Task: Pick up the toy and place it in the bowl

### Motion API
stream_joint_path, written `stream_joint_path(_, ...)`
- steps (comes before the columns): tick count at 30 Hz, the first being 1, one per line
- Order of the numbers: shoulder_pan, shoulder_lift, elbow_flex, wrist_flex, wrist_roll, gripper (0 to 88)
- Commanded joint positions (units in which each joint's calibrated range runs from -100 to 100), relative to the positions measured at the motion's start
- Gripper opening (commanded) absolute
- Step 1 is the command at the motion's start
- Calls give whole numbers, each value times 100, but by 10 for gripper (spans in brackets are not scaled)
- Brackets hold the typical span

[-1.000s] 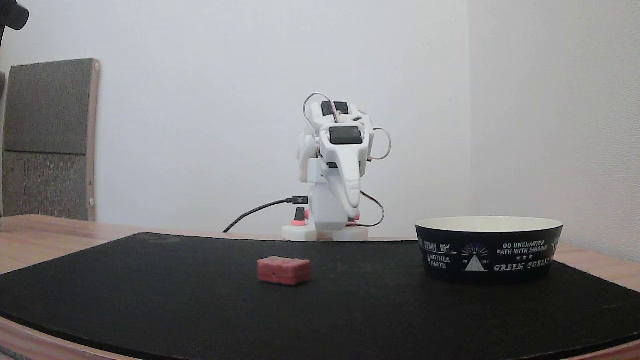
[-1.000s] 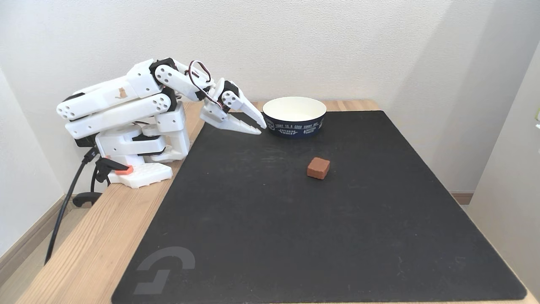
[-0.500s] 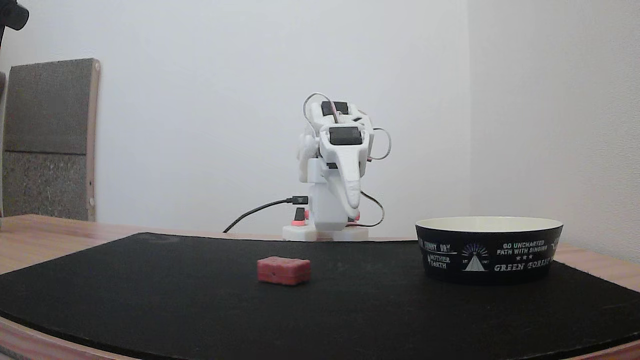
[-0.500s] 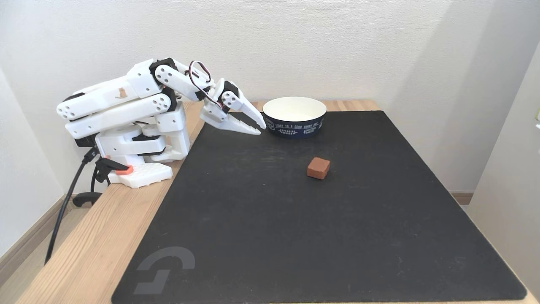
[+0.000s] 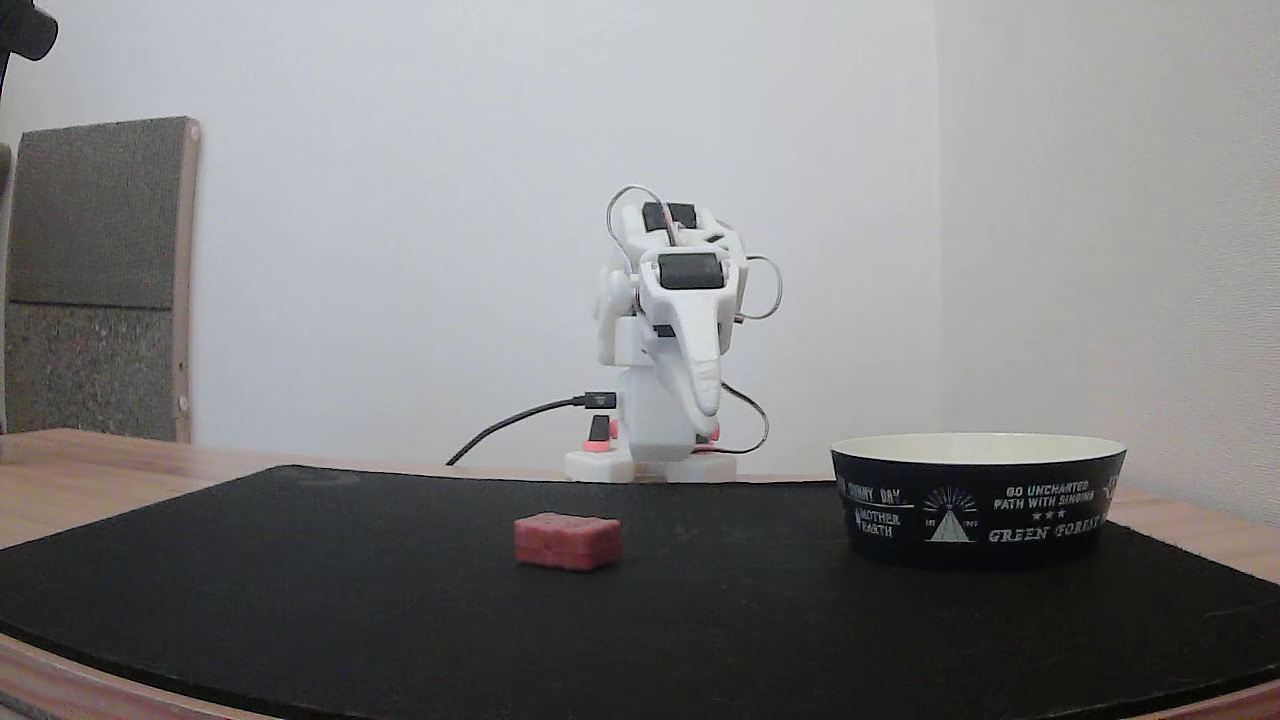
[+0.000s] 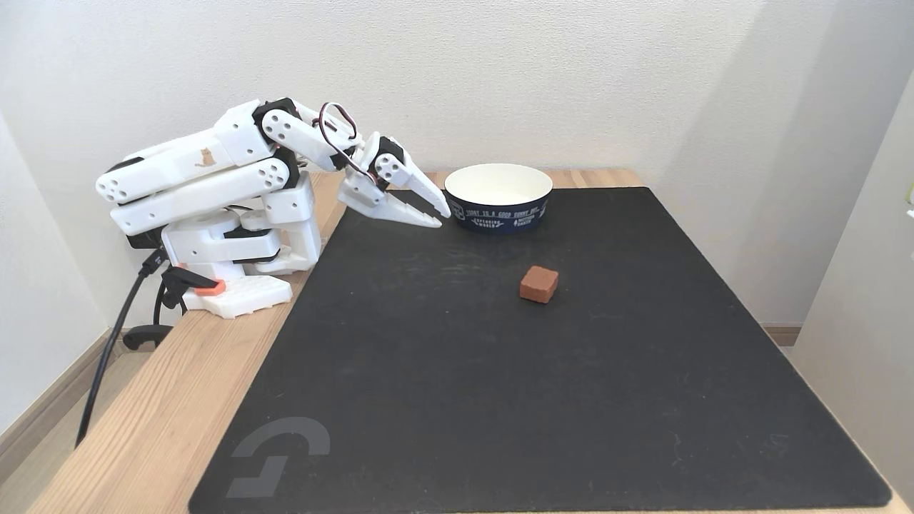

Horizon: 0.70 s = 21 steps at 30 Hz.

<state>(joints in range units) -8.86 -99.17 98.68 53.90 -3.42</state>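
From my console I saw the gripper (image 6: 438, 216) nearly closed and empty beside the bowl (image 6: 498, 205), while the toy (image 6: 538, 284) sat on the mat (image 6: 543, 400) nearer the camera, probably light, rigid, best pinched across its flat sides.

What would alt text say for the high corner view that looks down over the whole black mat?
A white robot arm sits folded at the left edge of a wooden table, its nearly closed jaws hanging beside a cream-lined black bowl. A small red toy block lies alone on the black mat, nearer the camera than the bowl.
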Motion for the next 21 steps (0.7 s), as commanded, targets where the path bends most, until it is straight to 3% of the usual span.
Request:
stream_joint_path(1, -21, -58, 78, 20, 24, 70)
stream_joint_path(7, -13, -42, 78, -5, 19, 356)
stream_joint_path(15, 288, 58, -12, -31, -18, 364)
stream_joint_path(21, 439, 2635, -2247, -22, -33, 367)
